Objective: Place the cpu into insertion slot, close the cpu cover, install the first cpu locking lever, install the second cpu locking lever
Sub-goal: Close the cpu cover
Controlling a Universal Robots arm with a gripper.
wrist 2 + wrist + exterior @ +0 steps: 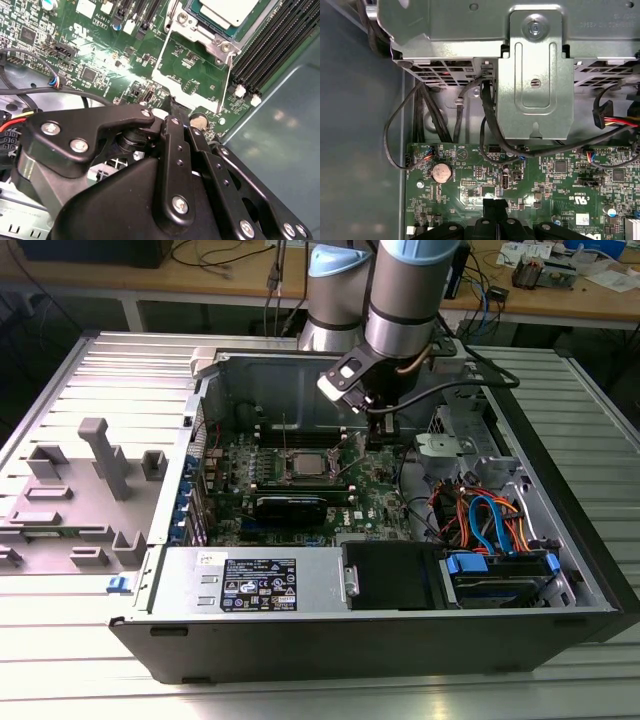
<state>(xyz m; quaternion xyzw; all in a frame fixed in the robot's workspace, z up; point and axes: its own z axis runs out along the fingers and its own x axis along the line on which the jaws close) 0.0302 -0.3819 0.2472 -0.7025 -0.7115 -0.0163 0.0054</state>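
Silver cpu [232, 10] sits in insertion slot [207, 37]; pincer [170, 112] closed nr it.

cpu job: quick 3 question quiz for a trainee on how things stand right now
1. True or false: the cpu lies in the slot.
2. In the exterior view, where is the gripper relative to the slot? A: to the view's left. B: to the view's right. C: outside the case.
3. Fill in: in the first wrist view, a round silver ___ sits on the green board.

Key: 1 true. 2 B. 3 coin cell.
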